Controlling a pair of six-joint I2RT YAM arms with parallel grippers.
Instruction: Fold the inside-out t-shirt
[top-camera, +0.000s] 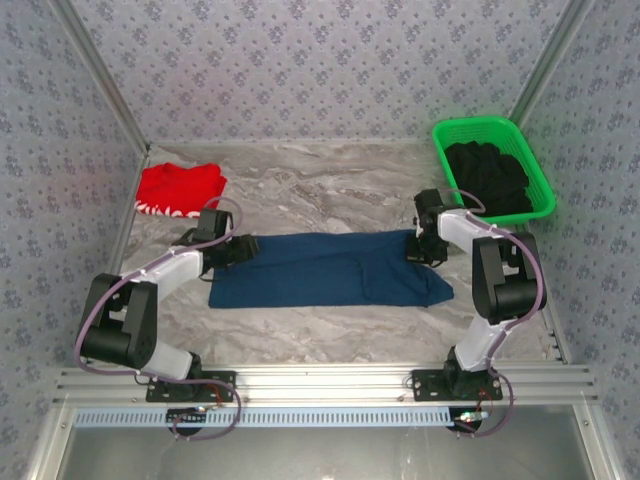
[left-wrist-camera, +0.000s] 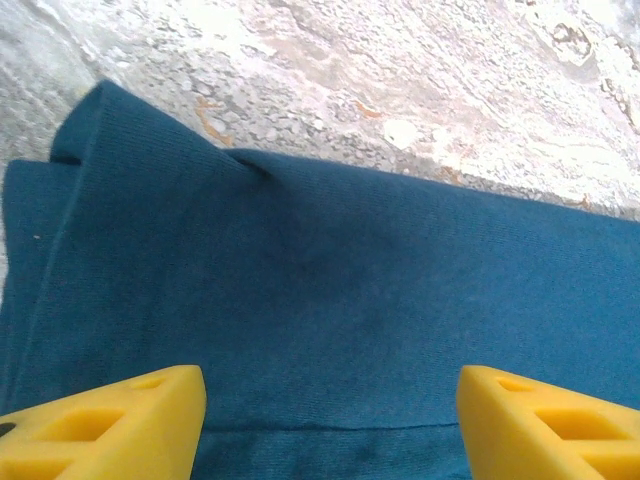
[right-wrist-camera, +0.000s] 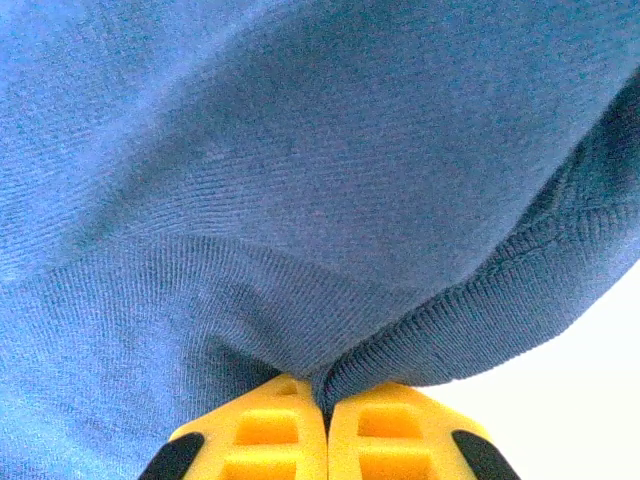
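far left corner of the table (top-camera: 330, 190): a red garment (top-camera: 180, 190) with white trim, folded, apart from the shirt. just right of it and nearer to you, your left gripper (top-camera: 245, 250) sits at the far left corner of the inside-out t-shirt (top-camera: 330, 270).

left wrist view: the two yellow fingers (left-wrist-camera: 110, 420) stand wide apart with nothing between them but flat blue cloth (left-wrist-camera: 350, 290) underneath. not gripping. can't tell if the tips touch the cloth. there's a small pucker near the shirt's far edge, a doubled layer at its left end, and bare marbled table beyond.

the shirt itself is dark blue and lies flat as a wide band across the middle of the table, running left to right between your two arms. its far edge is roughly straight. a folded flap shows right of its middle. the right end comes to a rounded point near the right arm.

your right gripper (top-camera: 422, 250) is at the shirt's far right corner. right wrist view: the yellow fingers (right-wrist-camera: 260, 430) are pressed together with a fold of blue cloth (right-wrist-camera: 250, 180) pinched between the tips, so it's clamped on the t-shirt. a thicker hemmed edge runs up to the right from the pinch.

far right corner of the table: a green basket (top-camera: 537, 168) holding black clothing (top-camera: 490, 175), just beyond your right arm and clear of the shirt.
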